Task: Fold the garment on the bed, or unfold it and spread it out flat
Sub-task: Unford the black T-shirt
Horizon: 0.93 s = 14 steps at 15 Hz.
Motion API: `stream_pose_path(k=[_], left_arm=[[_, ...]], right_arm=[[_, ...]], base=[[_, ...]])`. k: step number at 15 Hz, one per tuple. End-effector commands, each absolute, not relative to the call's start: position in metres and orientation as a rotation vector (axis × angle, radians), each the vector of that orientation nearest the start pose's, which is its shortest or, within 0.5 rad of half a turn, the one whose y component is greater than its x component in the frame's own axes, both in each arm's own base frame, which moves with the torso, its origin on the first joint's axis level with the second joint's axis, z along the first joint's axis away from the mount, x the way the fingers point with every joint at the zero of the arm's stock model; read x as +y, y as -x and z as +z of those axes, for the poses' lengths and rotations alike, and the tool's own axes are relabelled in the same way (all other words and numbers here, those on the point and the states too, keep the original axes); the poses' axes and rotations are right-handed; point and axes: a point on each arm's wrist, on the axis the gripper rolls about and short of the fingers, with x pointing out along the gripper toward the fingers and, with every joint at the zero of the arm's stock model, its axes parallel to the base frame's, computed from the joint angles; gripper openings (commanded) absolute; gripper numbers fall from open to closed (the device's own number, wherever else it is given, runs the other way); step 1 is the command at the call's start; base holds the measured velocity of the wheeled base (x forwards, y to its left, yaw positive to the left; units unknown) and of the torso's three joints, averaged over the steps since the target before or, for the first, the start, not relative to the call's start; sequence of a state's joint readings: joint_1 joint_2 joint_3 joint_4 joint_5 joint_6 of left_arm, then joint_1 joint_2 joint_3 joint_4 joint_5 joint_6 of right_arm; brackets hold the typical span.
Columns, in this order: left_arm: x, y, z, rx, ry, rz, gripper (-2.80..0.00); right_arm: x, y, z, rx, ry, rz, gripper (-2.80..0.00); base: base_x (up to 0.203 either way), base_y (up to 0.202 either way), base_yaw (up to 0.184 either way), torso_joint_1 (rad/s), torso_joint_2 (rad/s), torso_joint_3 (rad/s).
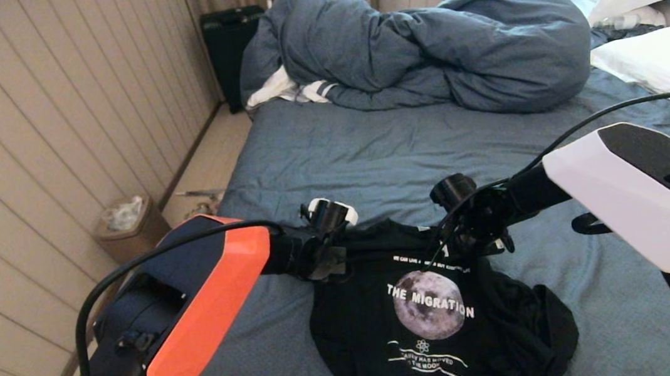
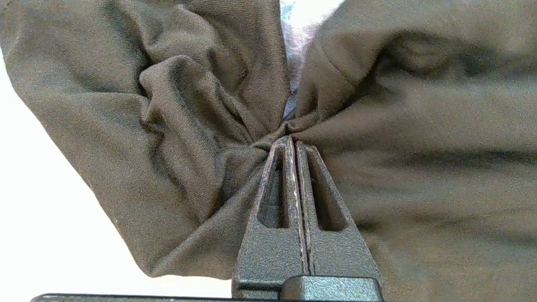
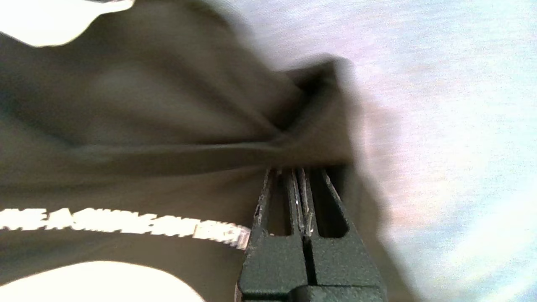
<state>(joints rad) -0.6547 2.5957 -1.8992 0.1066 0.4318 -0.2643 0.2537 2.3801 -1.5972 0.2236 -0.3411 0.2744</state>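
A: Where was the T-shirt (image 1: pixel 432 322) when we looked?

B: It lay on the bed (image 1: pixel 369 152), on the sheet at the near end, well apart from the bunched duvet (image 1: pixel 420 52), print side up with the moon and white lettering showing. Its shoulder edge, the edge toward the duvet, was lifted by both arms.

A: And our grips?

B: The left gripper (image 2: pixel 292 140) had its jaws pressed together, pinching a gathered knot of the shirt's cloth; folds radiated out from the tips. The right gripper (image 3: pixel 298 172) was likewise clamped on a pleat of the shirt near the line of small white text. In the head view both sat at the edge of the shirt that faced the duvet, the left gripper (image 1: pixel 326 263) on one shoulder and the right gripper (image 1: pixel 473 236) on the other.

A: How did we judge the step should go?

B: We thought we were spreading it. We reckoned the two pinches should draw apart evenly and toward the duvet, keeping the cloth taut between them, so the crumpled sleeve on the right arm's side could drop flat.

A: The fabric itself?

B: Soft, matte black knit, limp and quick to bunch; the sheet was wrinkled blue-grey, so it might drag along.
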Motion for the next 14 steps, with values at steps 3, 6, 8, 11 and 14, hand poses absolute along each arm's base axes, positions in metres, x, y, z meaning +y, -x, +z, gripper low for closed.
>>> stream_pose_path(k=[3, 6, 8, 11, 14], left_arm=[[-0.302, -0.409, 0.03, 0.706, -0.162, -0.115, -2.8], [-0.301, -0.409, 0.032, 0.705, -0.16, -0.113, -2.8], [-0.301, -0.409, 0.032, 0.703, -0.16, -0.114, -2.8], [-0.299, -0.411, 0.041, 0.688, -0.144, -0.11, -2.8], [-0.292, -0.409, 0.077, 0.637, -0.099, -0.112, -2.8]], right_arm=[[0.065, -0.439, 0.061, 0.931, 0.0, -0.292, -2.8], [0.036, -0.44, 0.072, 0.914, -0.03, -0.343, -2.8], [0.023, -0.441, 0.076, 0.905, -0.034, -0.362, -2.8], [0.014, -0.441, 0.091, 0.865, -0.058, -0.376, -2.8], [0.034, -0.429, 0.114, 0.823, -0.091, -0.311, -2.8]], base=[[0.0, 0.0, 0.0, 0.0, 0.0, 0.0], [0.0, 0.0, 0.0, 0.0, 0.0, 0.0], [0.0, 0.0, 0.0, 0.0, 0.0, 0.0], [0.0, 0.0, 0.0, 0.0, 0.0, 0.0], [0.0, 0.0, 0.0, 0.0, 0.0, 0.0]])
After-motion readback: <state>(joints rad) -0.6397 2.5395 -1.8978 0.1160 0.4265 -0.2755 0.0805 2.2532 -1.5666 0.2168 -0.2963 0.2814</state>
